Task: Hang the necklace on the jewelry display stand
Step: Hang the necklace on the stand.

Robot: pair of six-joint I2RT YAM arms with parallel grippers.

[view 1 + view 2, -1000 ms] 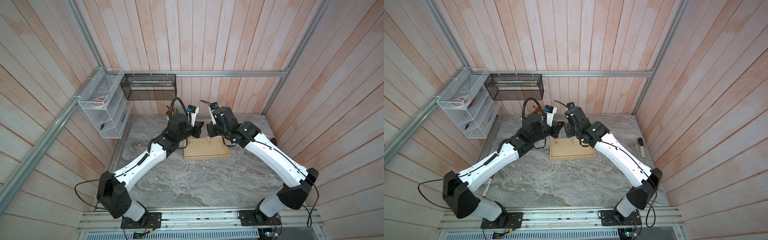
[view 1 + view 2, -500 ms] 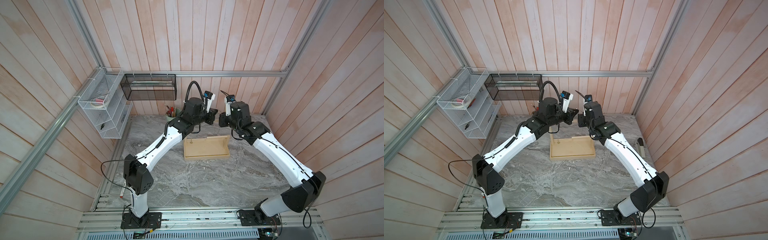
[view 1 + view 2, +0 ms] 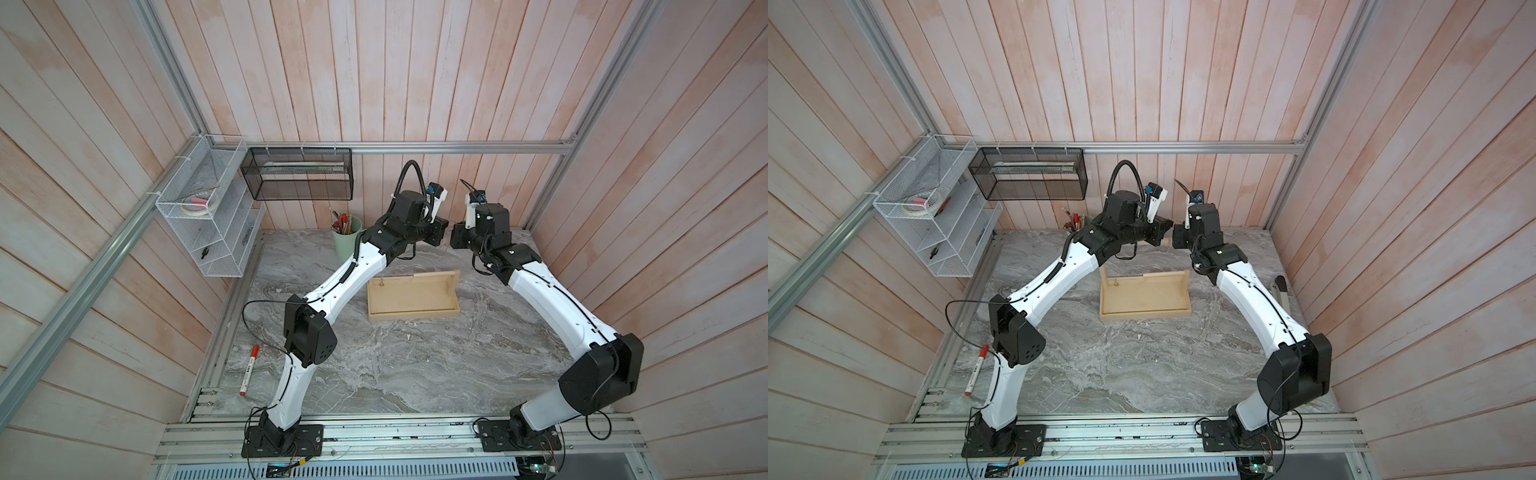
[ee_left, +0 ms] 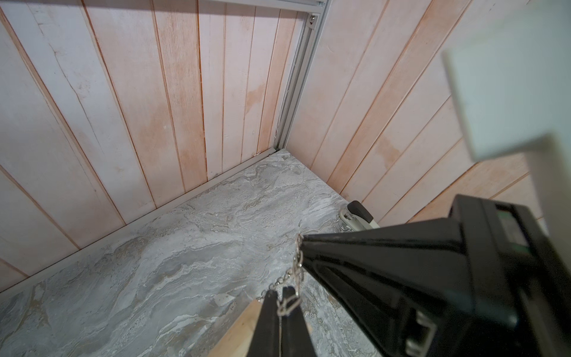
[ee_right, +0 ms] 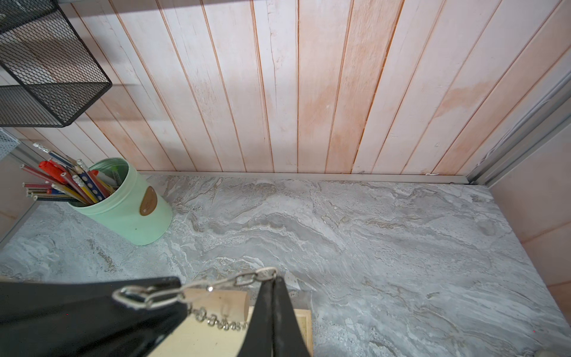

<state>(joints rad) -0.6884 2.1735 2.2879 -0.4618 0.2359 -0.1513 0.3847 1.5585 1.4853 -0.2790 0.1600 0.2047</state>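
There are two white-and-black robot arms (image 3: 353, 274), one light unfinished-wood display stand (image 3: 413, 315), one thin silvery chain necklace (image 5: 238, 281), one mint-green metal pen cup (image 5: 123, 213), one red-capped white marker (image 3: 248, 370), one pale, black-tipped tool (image 3: 1281, 291), one white wire shelf (image 3: 208, 232) and one black mesh basket (image 3: 297, 178).

The surface (image 3: 415, 374) is grey with marbled veining, the jewelry display stand (image 3: 411, 316) pale wood, the necklace (image 5: 247, 279) silvery, the pen cup (image 5: 129, 216) mint green, the walls (image 3: 374, 83) whitewashed pink.
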